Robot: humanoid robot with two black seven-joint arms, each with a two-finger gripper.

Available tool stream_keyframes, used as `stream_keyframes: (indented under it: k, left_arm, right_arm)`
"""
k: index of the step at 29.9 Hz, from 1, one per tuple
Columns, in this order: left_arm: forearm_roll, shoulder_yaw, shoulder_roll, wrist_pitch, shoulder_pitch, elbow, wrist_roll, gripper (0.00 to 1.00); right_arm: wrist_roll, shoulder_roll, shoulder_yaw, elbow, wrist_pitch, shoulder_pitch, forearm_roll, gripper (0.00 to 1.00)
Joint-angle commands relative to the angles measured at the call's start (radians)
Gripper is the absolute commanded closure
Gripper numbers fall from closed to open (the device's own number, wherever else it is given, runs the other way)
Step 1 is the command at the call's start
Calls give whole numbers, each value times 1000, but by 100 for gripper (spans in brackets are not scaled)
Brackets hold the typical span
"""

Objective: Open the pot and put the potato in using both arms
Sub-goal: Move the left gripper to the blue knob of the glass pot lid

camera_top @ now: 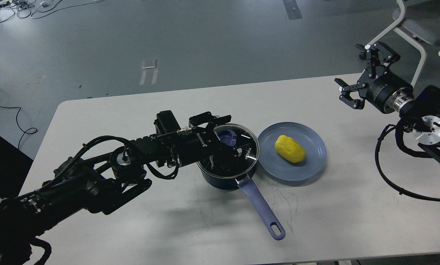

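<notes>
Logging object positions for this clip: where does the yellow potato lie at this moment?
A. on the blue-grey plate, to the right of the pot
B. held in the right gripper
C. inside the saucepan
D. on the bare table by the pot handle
A: the potato lies on the plate, beside the pot, whose glass lid is on; the right gripper is open and holds nothing.
</notes>
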Motion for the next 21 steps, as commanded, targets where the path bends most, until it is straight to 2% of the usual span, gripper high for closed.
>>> stream_keyframes:
  k: [1, 21]
  left_arm:
    - [0, -1, 0, 0, 3, 0, 0, 2]
    - [-5, -10, 6, 14, 49, 18, 0, 2]
  right_arm:
    - [3, 0, -1, 0, 0, 0, 0, 0]
    - [3, 0, -2, 16, -2, 0, 0, 0]
